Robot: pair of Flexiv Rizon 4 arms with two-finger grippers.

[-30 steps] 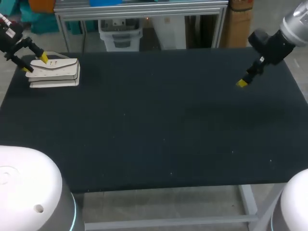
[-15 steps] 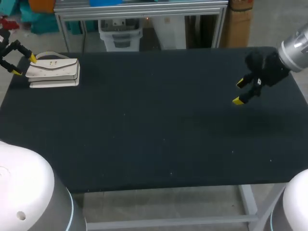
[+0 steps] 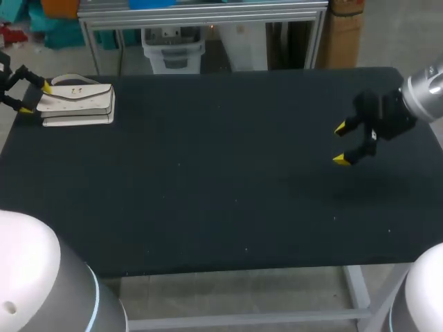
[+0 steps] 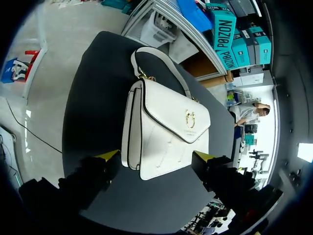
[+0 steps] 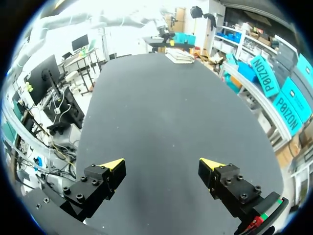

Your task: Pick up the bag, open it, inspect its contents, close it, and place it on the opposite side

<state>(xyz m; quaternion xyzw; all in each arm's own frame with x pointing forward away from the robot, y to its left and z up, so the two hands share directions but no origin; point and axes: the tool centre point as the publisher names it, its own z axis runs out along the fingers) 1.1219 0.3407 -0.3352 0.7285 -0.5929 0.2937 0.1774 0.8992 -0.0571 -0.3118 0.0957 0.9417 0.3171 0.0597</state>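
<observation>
A white handbag (image 3: 76, 104) with a curved handle and a gold clasp lies flat at the table's far left corner. My left gripper (image 3: 34, 99) is open just to the left of it, level with its end. In the left wrist view the bag (image 4: 164, 132) lies just ahead of my open left gripper (image 4: 157, 157), its flap shut and its handle pointing away. My right gripper (image 3: 340, 144) hangs open above the right side of the table, holding nothing. In the right wrist view my right gripper (image 5: 162, 162) looks along the table to the bag (image 5: 179, 56) at the far end.
The black table (image 3: 221, 180) carries nothing else. Its left edge (image 3: 14, 131) runs close by my left gripper.
My left gripper has drawn back leftward off the bag, which stays lying in place. My right gripper has come down and nearer, turning so both tips show.
</observation>
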